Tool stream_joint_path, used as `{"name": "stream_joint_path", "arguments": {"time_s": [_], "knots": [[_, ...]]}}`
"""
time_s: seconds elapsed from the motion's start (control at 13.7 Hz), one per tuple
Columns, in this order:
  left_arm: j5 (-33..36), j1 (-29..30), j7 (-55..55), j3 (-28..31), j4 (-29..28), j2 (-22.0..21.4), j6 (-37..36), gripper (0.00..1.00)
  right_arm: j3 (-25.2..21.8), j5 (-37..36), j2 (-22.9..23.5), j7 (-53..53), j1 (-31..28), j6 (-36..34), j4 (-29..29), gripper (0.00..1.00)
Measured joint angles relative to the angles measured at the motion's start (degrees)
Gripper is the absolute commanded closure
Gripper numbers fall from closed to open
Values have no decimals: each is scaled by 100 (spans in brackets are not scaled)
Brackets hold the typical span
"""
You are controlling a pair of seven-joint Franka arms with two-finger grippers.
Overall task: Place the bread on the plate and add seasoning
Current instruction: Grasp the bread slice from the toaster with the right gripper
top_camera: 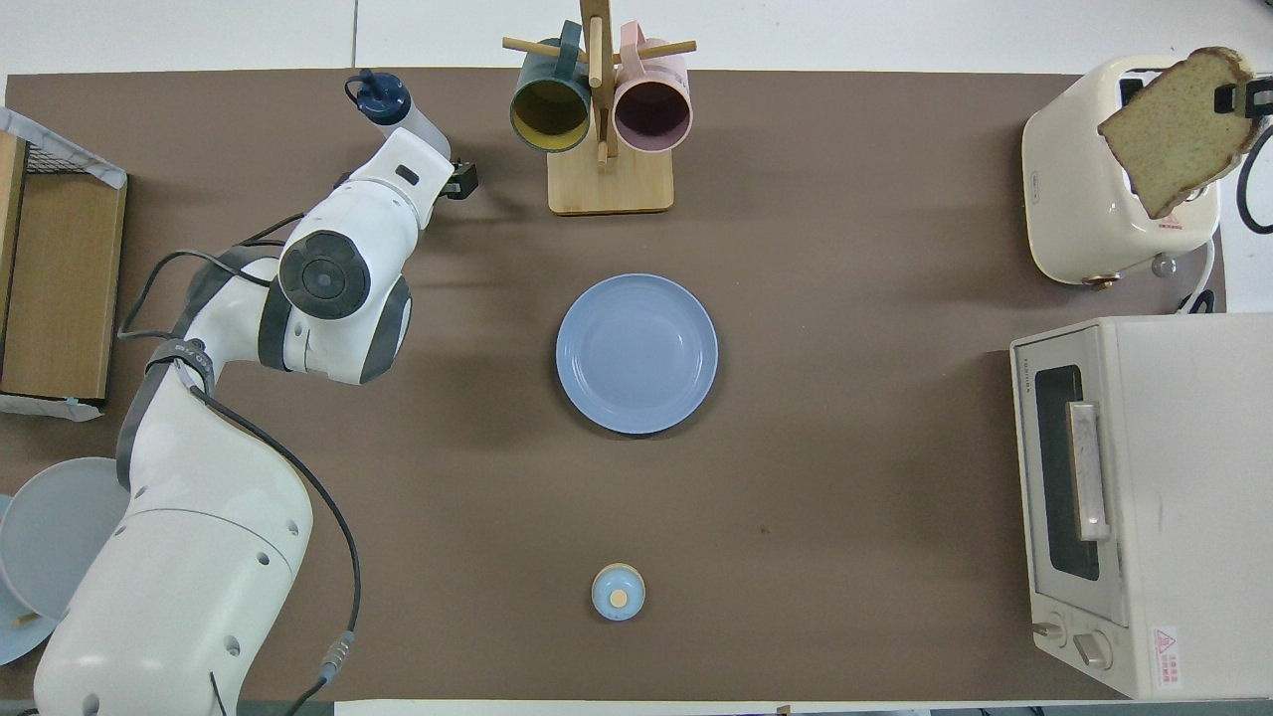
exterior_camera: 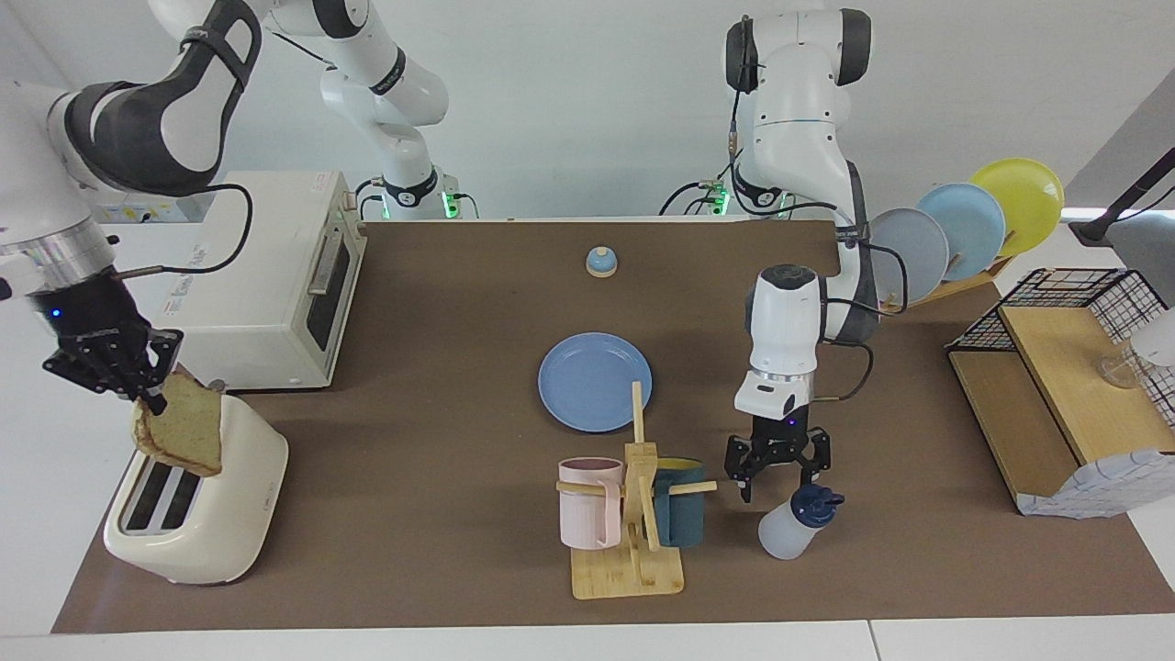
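My right gripper [exterior_camera: 147,393] is shut on the bread [exterior_camera: 184,430], a tan slice with a brown crust, and holds it by its upper edge just above the cream toaster [exterior_camera: 197,519]. In the overhead view the bread [top_camera: 1179,124] hangs over the toaster [top_camera: 1114,189]. The blue plate [exterior_camera: 595,381] lies bare at the table's middle; it also shows in the overhead view [top_camera: 636,353]. My left gripper [exterior_camera: 778,470] is open just beside the seasoning bottle [exterior_camera: 794,525], beside its navy cap and apart from it. The bottle [top_camera: 393,109] is partly covered by the left hand from above.
A wooden mug rack [exterior_camera: 633,542] with a pink and a dark green mug stands beside the bottle, farther from the robots than the plate. A toaster oven [exterior_camera: 275,275] sits at the right arm's end. A small bell [exterior_camera: 601,263], a rack of upright plates [exterior_camera: 964,229] and a wooden shelf [exterior_camera: 1056,395] are also there.
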Motion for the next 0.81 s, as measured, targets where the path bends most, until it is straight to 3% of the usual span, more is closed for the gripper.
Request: {"name": "stream_joint_path", "arguments": {"time_s": [0.22,0.44,0.81], "knots": [[2,95,55,-6,196,5,-139,0,57,-452,32,-111,139,-152,111,100],[4,202,288,-76,371,25,-363,0,107,-967,-159,-66,959,-476,248,100],[4,299,321,-259,455,152,-372,0,342,-964,-385,640,2027,-884,-22,100]]}}
